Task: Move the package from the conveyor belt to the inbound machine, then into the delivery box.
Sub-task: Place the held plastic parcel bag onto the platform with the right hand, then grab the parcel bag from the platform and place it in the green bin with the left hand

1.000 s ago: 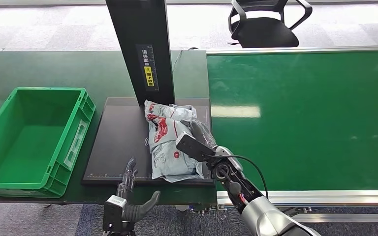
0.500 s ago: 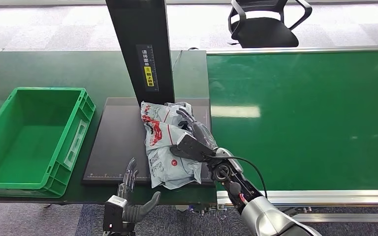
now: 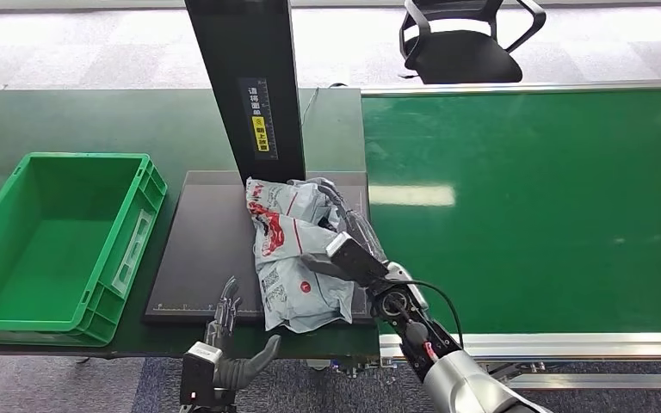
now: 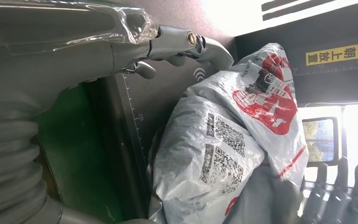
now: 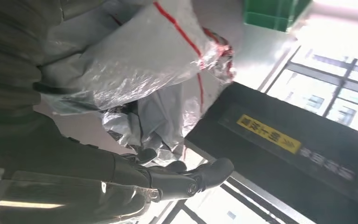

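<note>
here right robot hand point(image 3: 344, 237) grasping package point(image 3: 293, 258) on inbound machine point(image 3: 206, 249); left robot hand point(image 3: 224, 340) released.

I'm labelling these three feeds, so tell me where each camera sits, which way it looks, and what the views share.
Head view: high on the body, looking forward and down at the package on the black inbound machine, the green delivery box and the conveyor belt; both arms show.
Left wrist view: behind the left hand, facing the package.
Right wrist view: behind the right hand, facing the package and the machine's post.
Shared: all three show the package.
</note>
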Tool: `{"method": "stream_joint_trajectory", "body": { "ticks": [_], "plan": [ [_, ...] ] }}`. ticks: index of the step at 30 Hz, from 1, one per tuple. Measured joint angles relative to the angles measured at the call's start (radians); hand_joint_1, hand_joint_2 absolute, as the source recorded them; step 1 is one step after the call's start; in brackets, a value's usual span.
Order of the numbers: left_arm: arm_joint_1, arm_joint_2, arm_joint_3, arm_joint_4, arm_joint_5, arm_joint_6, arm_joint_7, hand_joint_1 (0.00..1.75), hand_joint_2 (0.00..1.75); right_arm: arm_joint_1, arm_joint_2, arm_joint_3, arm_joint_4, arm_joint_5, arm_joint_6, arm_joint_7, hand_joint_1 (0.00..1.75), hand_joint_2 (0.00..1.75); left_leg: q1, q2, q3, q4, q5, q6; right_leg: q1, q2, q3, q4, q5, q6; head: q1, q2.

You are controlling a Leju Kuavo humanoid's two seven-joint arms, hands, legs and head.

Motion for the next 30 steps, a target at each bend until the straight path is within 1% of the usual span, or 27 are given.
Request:
{"method": "stream_joint_trajectory", "body": {
  "ticks": [2,6,8,11,13,19,28,30],
  "plan": [
    [0.006,-0.001,0.004,-0.003,0.002,0.006,-0.001,0.0,1.75,0.053,0.001,-0.009,-0.077,-0.024,0.027,-0.014,0.0,1.75,0.0,0.0,0.0,0.0,0.0,0.0,0.0,0.0,0.0,0.0,0.0,0.0,0.0,0.0],
    [0.027,-0.007,0.016,-0.029,-0.004,0.016,0.0,0.0,1.75,0.189,0.015,-0.012,-0.263,-0.075,0.083,-0.019,0.0,1.75,0.0,0.0,0.0,0.0,-0.001,-0.001,0.0,0.0,-0.001,0.0,-0.001,-0.001,0.0,0.0],
    [0.035,-0.01,0.023,-0.043,-0.013,0.016,0.003,0.0,1.75,0.25,0.022,-0.013,-0.345,-0.132,0.135,-0.019,0.0,1.75,0.0,0.0,0.0,0.0,-0.001,-0.001,0.0,0.0,-0.001,0.0,-0.001,-0.001,0.0,0.0],
    [0.043,-0.013,0.03,-0.057,-0.027,0.011,0.01,0.0,1.75,0.321,0.031,-0.028,-0.442,-0.239,0.237,-0.019,0.0,1.75,0.0,0.0,0.0,0.0,-0.001,-0.001,0.0,0.0,0.0,0.0,-0.001,-0.001,0.0,0.0],
    [0.047,-0.014,0.033,-0.064,-0.032,0.009,0.013,0.0,1.75,0.354,0.034,-0.041,-0.486,-0.269,0.269,-0.019,0.0,1.75,0.0,0.0,0.0,0.0,-0.001,-0.001,0.0,0.0,0.0,0.0,-0.001,-0.001,0.0,0.0],
    [0.051,-0.016,0.039,-0.072,-0.035,0.007,0.016,0.0,1.75,0.406,0.034,-0.063,-0.563,-0.282,0.286,-0.019,0.0,1.75,0.0,0.001,0.001,0.0,-0.001,-0.001,0.0,0.0,0.0,0.0,-0.001,-0.001,0.0,0.0],
    [0.053,-0.017,0.039,-0.077,-0.036,0.007,0.016,0.0,1.75,0.419,0.034,-0.07,-0.588,-0.285,0.289,-0.019,0.0,1.75,0.0,0.001,0.001,0.0,-0.001,-0.001,0.0,0.0,0.0,0.0,-0.001,-0.001,0.0,0.0],
    [0.053,-0.017,0.039,-0.078,-0.043,0.002,0.016,0.0,1.75,0.431,0.039,-0.091,-0.6,-0.297,0.307,-0.019,0.0,1.75,0.0,0.001,0.001,0.0,-0.001,-0.001,0.0,0.0,0.0,0.0,-0.001,-0.001,0.0,0.0]
  ]
}}
